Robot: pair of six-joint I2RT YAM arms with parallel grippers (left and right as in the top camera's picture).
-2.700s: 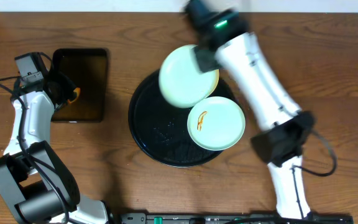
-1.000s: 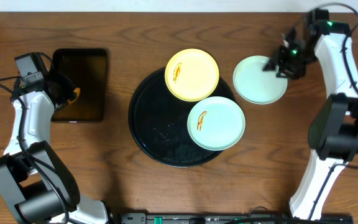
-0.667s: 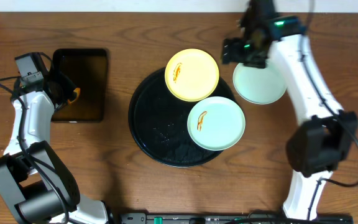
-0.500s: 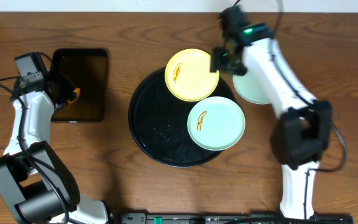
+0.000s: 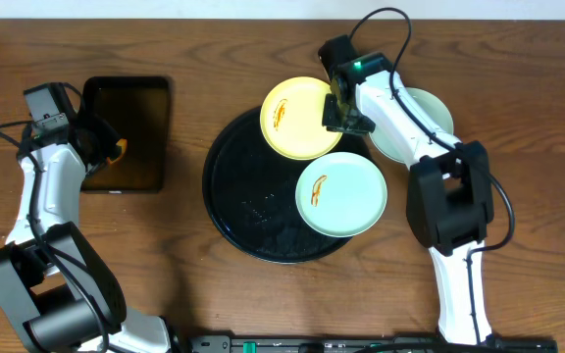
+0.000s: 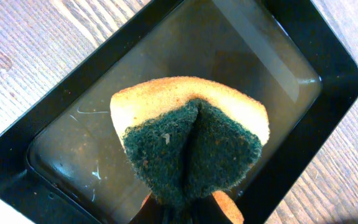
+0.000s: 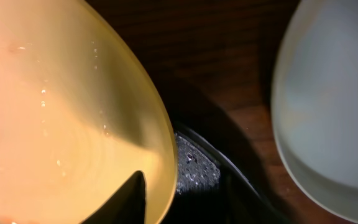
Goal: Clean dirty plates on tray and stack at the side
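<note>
A pale yellow plate (image 5: 297, 118) (image 7: 55, 112) with an orange-brown smear lies on the far rim of the round black tray (image 5: 253, 206) (image 7: 194, 165). A smeared mint-blue plate (image 5: 341, 193) rests on the tray's right side. A clean mint-blue plate (image 5: 422, 126) (image 7: 328, 112) sits on the table to the right, partly under the right arm. My right gripper (image 5: 346, 113) (image 7: 176, 208) straddles the yellow plate's right rim, one finger (image 7: 134, 199) over the plate's inside; its grip is not visible. My left gripper (image 5: 106, 147) (image 6: 188, 214) is shut on a yellow-and-green sponge (image 6: 191, 143).
A rectangular black tray (image 5: 126, 132) (image 6: 334, 81) holding clear liquid lies at the left, directly below the sponge. The right arm's forearm crosses over the clean plate. Brown wooden table surrounds both trays.
My right arm drew back from the clean mint-blue plate on the table and swung left to the yellow plate's right rim, its jaws narrowing. The left arm stayed still.
</note>
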